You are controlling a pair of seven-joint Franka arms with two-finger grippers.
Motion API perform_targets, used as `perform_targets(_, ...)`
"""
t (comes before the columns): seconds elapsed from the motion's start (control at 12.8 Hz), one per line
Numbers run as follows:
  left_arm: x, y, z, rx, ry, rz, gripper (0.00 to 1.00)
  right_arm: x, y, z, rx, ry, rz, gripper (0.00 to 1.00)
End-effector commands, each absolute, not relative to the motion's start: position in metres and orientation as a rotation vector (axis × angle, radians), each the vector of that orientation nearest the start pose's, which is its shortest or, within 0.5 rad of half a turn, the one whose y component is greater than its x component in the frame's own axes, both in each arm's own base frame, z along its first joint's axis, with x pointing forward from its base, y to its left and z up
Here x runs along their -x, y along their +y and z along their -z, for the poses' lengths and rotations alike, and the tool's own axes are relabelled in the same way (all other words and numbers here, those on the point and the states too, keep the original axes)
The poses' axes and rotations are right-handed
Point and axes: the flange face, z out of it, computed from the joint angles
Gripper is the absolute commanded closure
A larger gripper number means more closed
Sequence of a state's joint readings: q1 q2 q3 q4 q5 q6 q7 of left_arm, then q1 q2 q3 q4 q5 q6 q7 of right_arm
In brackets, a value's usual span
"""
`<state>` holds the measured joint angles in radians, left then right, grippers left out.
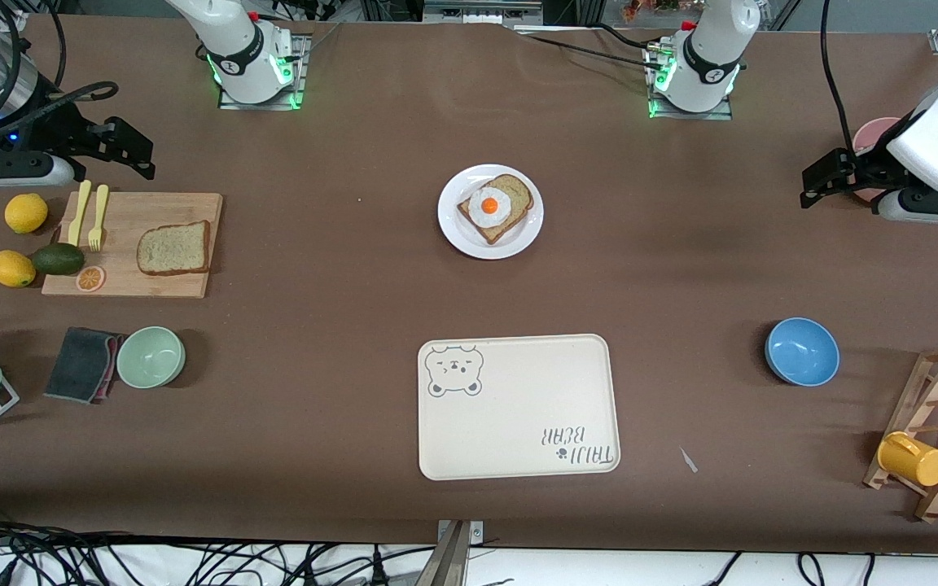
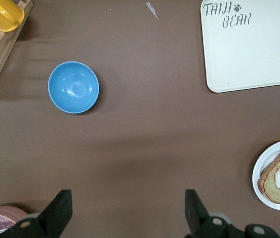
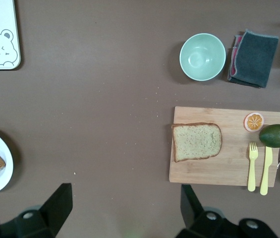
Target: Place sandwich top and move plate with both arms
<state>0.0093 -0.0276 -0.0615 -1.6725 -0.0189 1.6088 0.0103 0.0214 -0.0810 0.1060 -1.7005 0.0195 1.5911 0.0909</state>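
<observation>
1. Finding the sandwich top [image 1: 174,248] lying flat on the wooden cutting board [image 1: 168,286], toward the right arm's end of the table. On the front view's clock face, sitting at about nine o'clock from the plate [image 1: 451,236] and well apart from it.
2. Seeing the plate sitting mid-table at twelve o'clock from the bear-print tray [image 1: 599,358], carrying the egg-topped slice [image 1: 495,207].
3. Noting the right gripper [image 1: 131,150] hanging over the table at about eleven o'clock from the cutting board, near the yellow fork [image 1: 96,216]. Showing fingers spread wide in the right wrist view and gripping nothing.
4. Noting the left gripper [image 1: 823,183] hovering over the left arm's end of the table, at about three o'clock from the plate. Also spread wide and empty, and apparently waiting.
5. Judging the bread as light, soft and easily squashed or torn. Favouring a gentle pinch across two opposite crust edges, the crust likely being the firmest part, since the slice is lying flat with little to get under.
6. Judging the plate as stiff, smooth and probably slippery at the rim. Favouring one grip at three o'clock and one at nine o'clock on the rim, and keeping it level to avoid sliding the stacked slices.
</observation>
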Motion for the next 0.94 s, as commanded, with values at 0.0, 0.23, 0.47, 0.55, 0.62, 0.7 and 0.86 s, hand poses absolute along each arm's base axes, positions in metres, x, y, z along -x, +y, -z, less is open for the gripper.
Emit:
perform_targets(0.0,-0.5470,-0.0312,-0.5955,3.141,0.110,-0.056,0.00,-0.5158,0.0680,-0.6108,3.130,-0.074,-0.041,0.09)
perform_targets(0.23,-0.5470,-0.0314,-0.5962,3.135,0.103,-0.053,0.00,-0.5153,0.0681,-0.6109,3.128,-0.074,-0.042,0.02)
perform_targets(0.47,-0.5469,-0.0315,-0.5961,3.137,0.103,-0.055,0.00,-0.5140,0.0681,-0.6079,3.128,-0.069,-0.063,0.01)
perform_targets(0.55,-0.5468,-0.0324,-0.5961,3.137,0.106,-0.055,0.00,-0.5132,0.0656,-0.6070,3.128,-0.064,-0.080,0.01)
perform_targets(0.62,-0.5469,-0.0317,-0.5961,3.138,0.103,-0.055,0.00,-0.5135,0.0632,-0.6073,3.128,-0.055,-0.085,0.01)
perform_targets(0.7,-0.5469,-0.0317,-0.5961,3.138,0.106,-0.055,0.00,-0.5135,0.0631,-0.6073,3.128,-0.055,-0.085,0.01)
perform_targets(0.86,-0.5467,-0.0342,-0.5961,3.138,0.110,-0.055,0.00,-0.5128,0.0636,-0.6073,3.132,-0.053,-0.087,0.01)
